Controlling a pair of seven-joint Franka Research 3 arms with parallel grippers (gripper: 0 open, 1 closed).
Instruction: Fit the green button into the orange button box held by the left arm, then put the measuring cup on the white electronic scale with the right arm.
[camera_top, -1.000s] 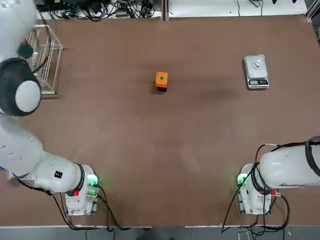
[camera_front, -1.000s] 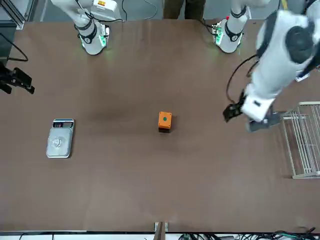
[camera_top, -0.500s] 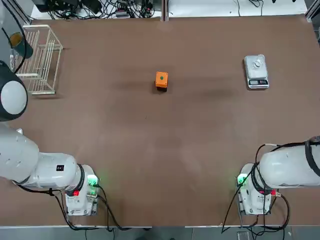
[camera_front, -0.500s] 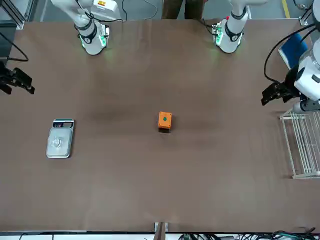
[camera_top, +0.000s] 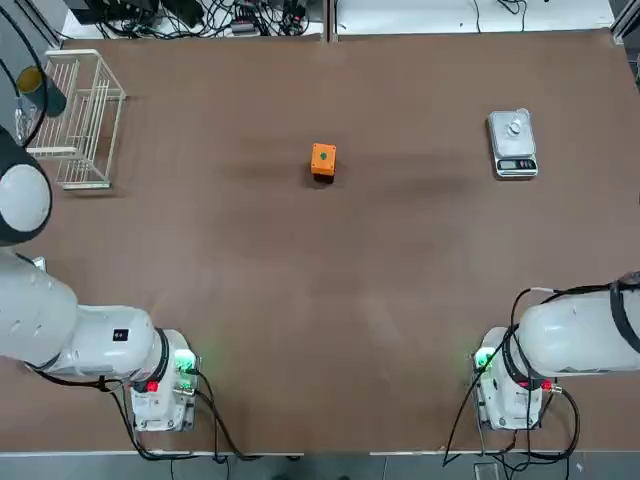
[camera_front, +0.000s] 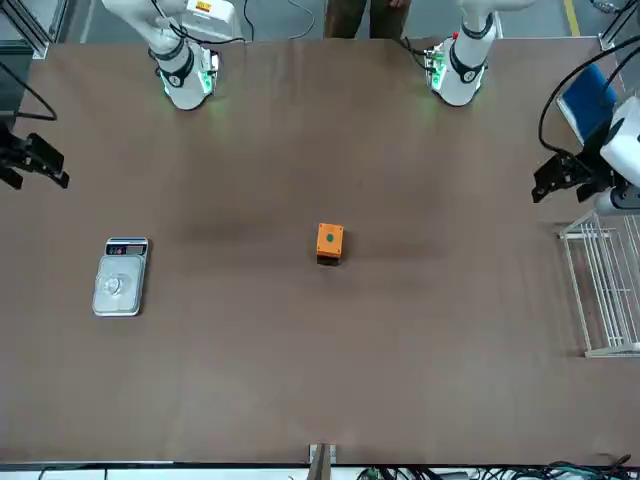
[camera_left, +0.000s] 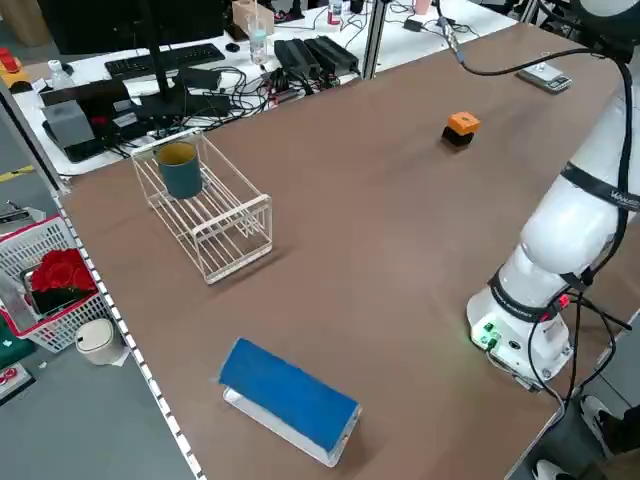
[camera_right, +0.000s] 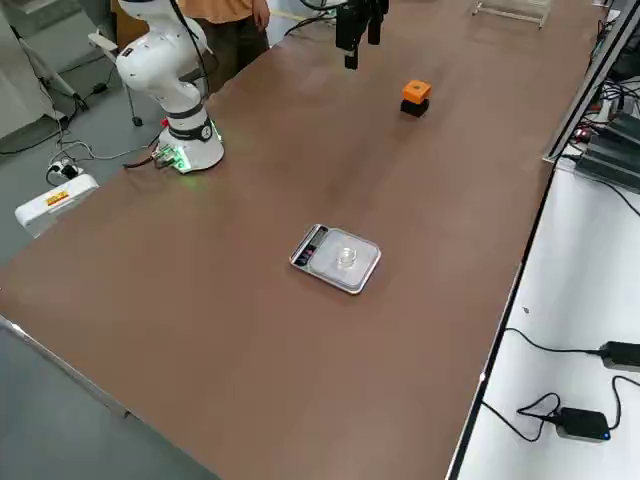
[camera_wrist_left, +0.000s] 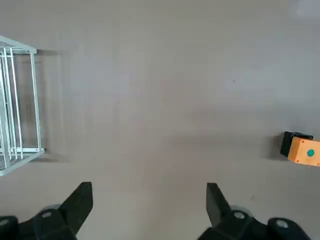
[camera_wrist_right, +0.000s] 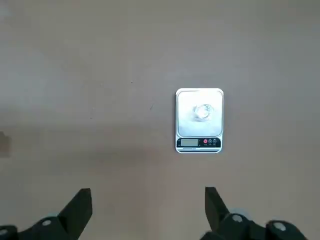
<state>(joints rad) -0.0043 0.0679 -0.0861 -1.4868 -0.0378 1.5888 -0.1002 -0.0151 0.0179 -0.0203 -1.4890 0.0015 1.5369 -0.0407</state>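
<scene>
Nearest the robot, the two arm bases stand at the near edge of a brown tabletop (camera_top: 300, 300). The left claw (camera_front: 560, 180) hangs high over the robot's left side of the tabletop, beside a white wire rack (camera_top: 75, 120), its jaws spread wide and holding nothing. The right claw (camera_front: 30, 165) hangs high over the robot's right side, jaws also wide and empty. Farther out, near the middle of the tabletop, the orange button box (camera_top: 322, 160) sits alone, with the green button (camera_top: 323, 156) showing as a green dot in its top face. Far right, the white electronic scale (camera_top: 512, 145) lies flat, and the clear measuring cup (camera_top: 515, 127) stands on its silvery plate.
</scene>
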